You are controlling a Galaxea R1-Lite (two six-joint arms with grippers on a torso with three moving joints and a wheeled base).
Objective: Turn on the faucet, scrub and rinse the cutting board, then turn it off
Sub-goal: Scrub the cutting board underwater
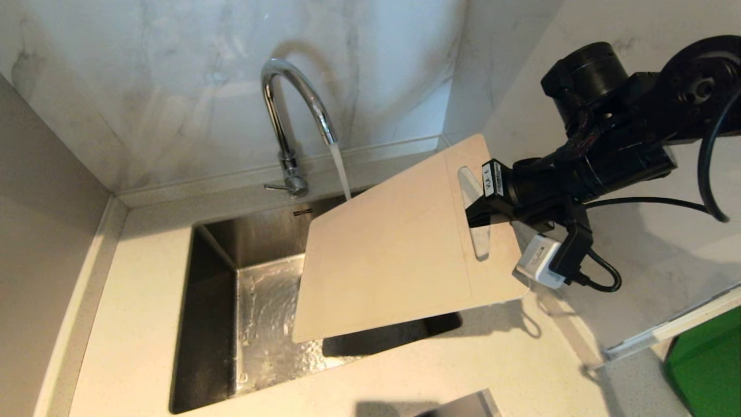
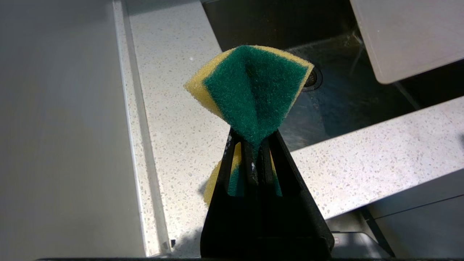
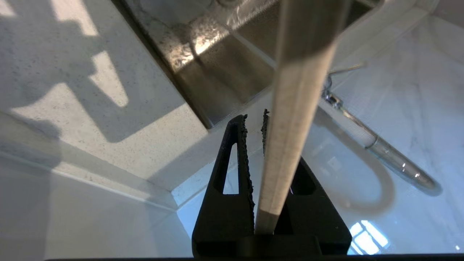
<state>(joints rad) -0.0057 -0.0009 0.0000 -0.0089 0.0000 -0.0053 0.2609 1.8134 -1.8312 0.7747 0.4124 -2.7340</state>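
The chrome faucet (image 1: 289, 116) is running, and its stream (image 1: 341, 171) drops to the far edge of the cutting board (image 1: 393, 249). The cream board hangs tilted over the steel sink (image 1: 214, 260). My right gripper (image 1: 477, 211) is shut on it at the slot-handle end. In the right wrist view the board (image 3: 293, 108) runs edge-on between the fingers of that gripper (image 3: 253, 119), with the faucet (image 3: 380, 148) beyond. My left gripper (image 2: 253, 139) is shut on a folded green-and-yellow sponge (image 2: 253, 87), held above the counter near the sink (image 2: 344, 98). It is outside the head view.
A speckled pale countertop (image 1: 145, 324) surrounds the sink, and marble walls close the back and right side. A green object (image 1: 706, 365) stands low at the right. A corner of the board (image 2: 409, 36) shows in the left wrist view.
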